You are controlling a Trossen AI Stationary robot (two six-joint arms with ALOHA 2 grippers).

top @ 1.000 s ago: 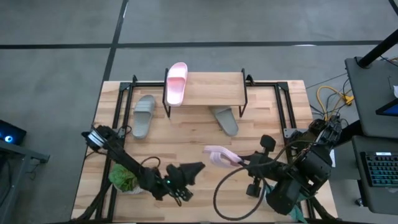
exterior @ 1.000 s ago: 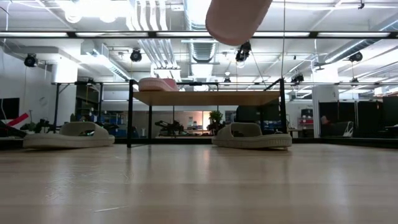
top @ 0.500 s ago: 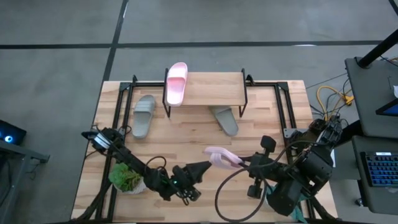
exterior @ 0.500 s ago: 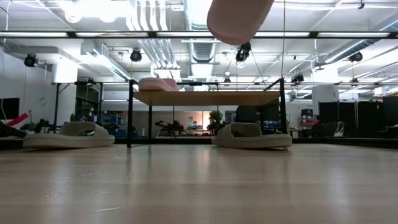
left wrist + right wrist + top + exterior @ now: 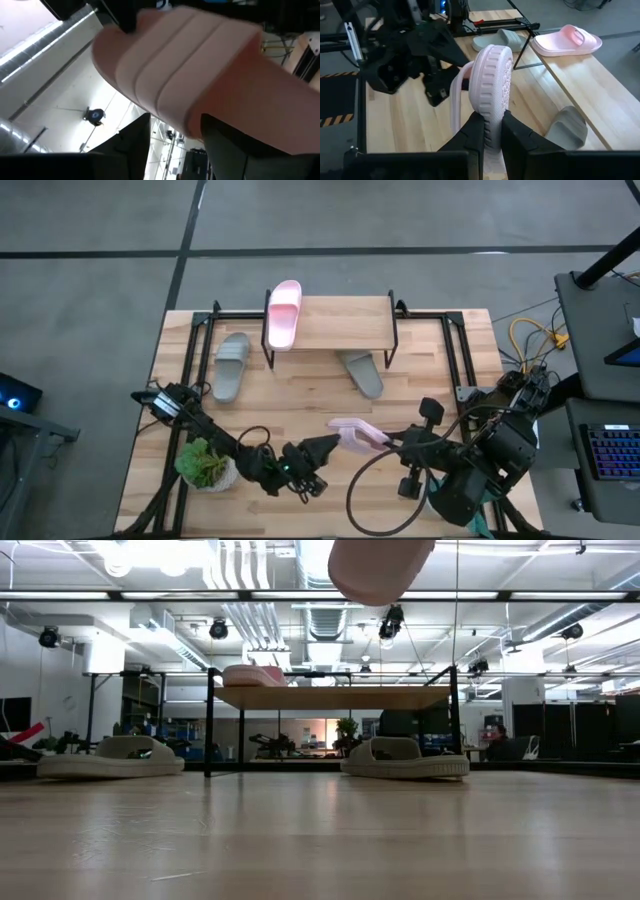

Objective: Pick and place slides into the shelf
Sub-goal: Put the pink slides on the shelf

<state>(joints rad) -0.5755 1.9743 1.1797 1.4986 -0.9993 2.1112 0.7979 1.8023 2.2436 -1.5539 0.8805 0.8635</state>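
**Pink slide held aloft between two arms, shelf half filled**

The right tool grips a pink slide by one end, fingers pinched on its sole edge, holding it on edge in the air above the near middle of the tabletop. The left tool sits just beside the slide's other end; its wrist view is filled by the ribbed pink strap, with dark fingers below it spread narrowly, and whether they touch the slide cannot be told. The risk, as judged here: a thin edge grip on soft foam may let the slide twist or slip out, and if both arms pull at once it could bend, spring free and drop to the tabletop, or knock the grey slide lying under the shelf's right end. The shelf stands at the far middle, a second pink slide resting on its left end and overhanging the far edge. Another grey slide lies on the tabletop left of the shelf. The held slide looks pale, thick-soled and pliable, with a grooved rim and a wide ribbed strap
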